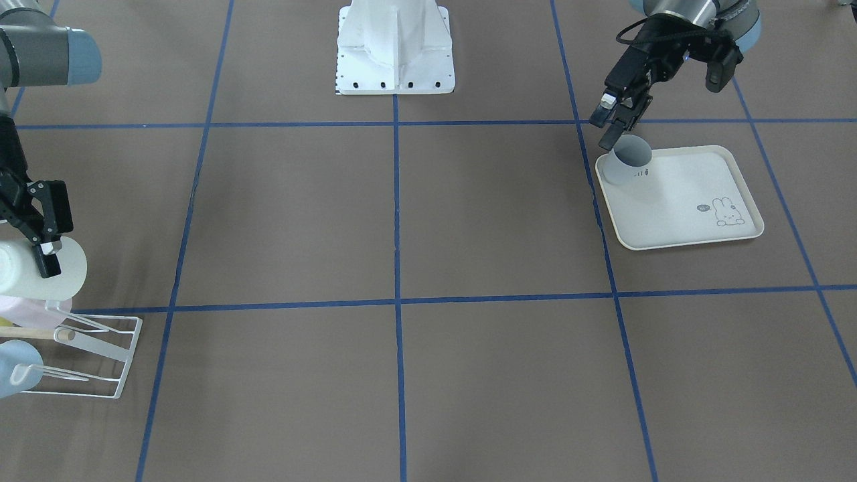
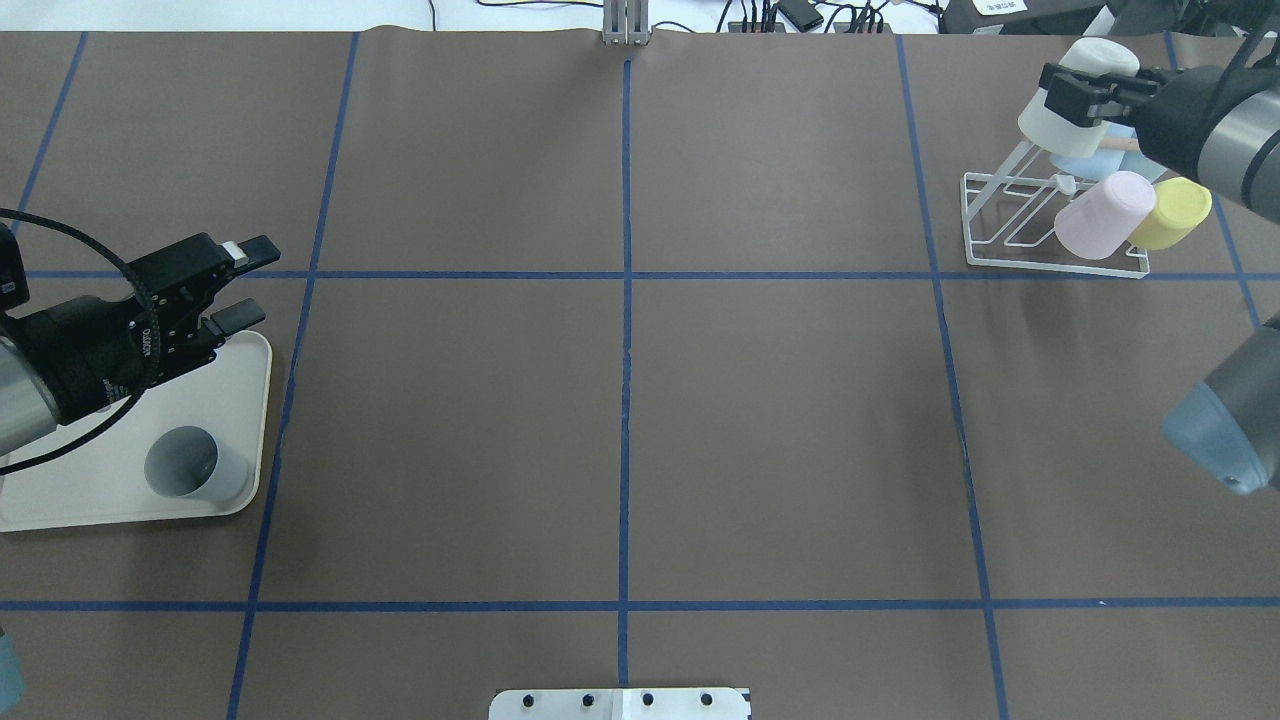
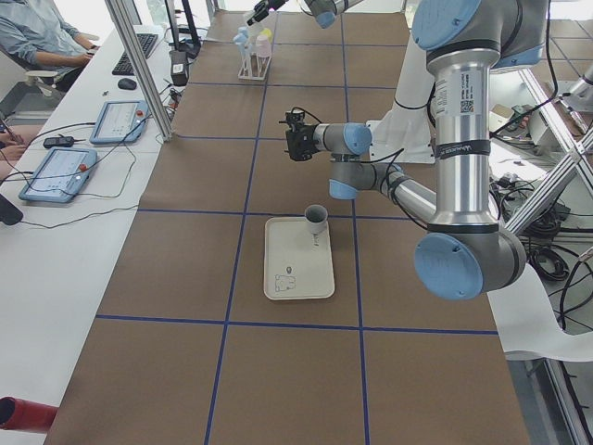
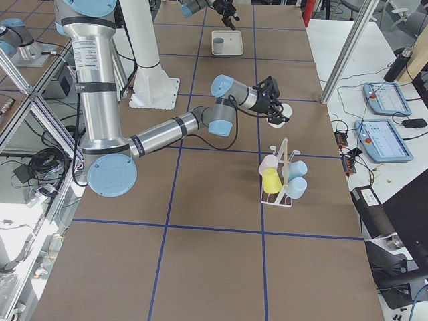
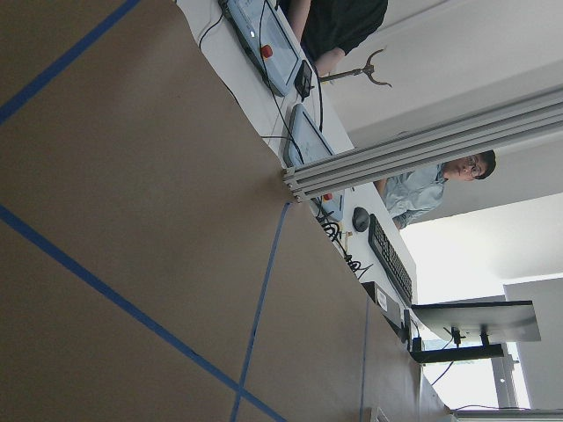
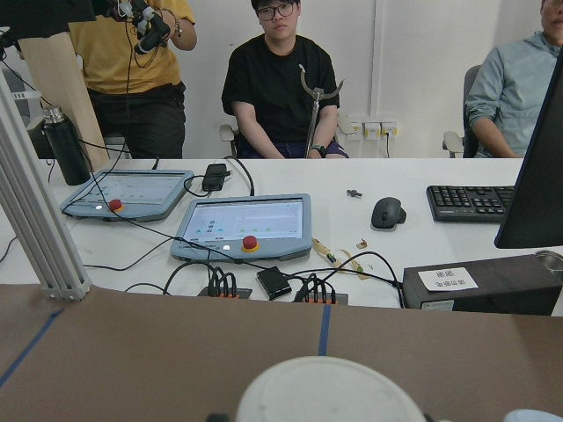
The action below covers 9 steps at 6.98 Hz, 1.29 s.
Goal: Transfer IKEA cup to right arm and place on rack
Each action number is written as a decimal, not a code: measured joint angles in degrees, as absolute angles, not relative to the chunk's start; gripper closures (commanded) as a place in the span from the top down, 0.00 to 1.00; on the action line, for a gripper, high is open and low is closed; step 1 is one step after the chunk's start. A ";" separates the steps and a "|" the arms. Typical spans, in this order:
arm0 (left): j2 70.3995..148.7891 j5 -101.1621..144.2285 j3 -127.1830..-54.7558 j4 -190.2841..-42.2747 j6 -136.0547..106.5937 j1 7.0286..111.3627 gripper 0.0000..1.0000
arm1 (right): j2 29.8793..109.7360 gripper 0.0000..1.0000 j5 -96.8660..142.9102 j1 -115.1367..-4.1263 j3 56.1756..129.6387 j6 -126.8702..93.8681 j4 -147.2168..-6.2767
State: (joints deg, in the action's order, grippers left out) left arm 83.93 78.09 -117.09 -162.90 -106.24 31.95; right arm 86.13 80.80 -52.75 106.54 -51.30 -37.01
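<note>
A cream-white IKEA cup hangs tilted just above the white wire rack at the far right. My right gripper is shut around its side; its base fills the bottom of the right wrist view. The rack carries a pink cup, a yellow cup and two blue cups. A grey cup stands upright on the cream tray at the left. My left gripper hovers open and empty over the tray's far edge, apart from the grey cup.
The robot's white base stands at the middle of the near table edge. Beyond the far edge is a white desk with control pendants and seated people. Blue tape lines divide the brown table.
</note>
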 measured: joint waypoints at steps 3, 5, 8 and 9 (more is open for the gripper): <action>83.68 78.13 -117.22 -162.86 -106.09 31.94 1.00 | 90.15 0.00 71.92 -47.81 107.09 -50.40 -37.46; 83.75 78.13 -117.12 -162.86 -106.14 31.91 1.00 | 91.74 0.00 67.11 -46.57 107.20 -50.36 -39.70; 83.76 78.13 -116.94 -162.86 -106.17 31.90 1.00 | 91.63 0.00 64.27 -44.33 107.12 -50.34 -41.35; 83.76 78.14 -116.85 -162.86 -106.17 31.90 1.00 | 91.37 0.00 64.22 -44.02 106.96 -50.26 -41.44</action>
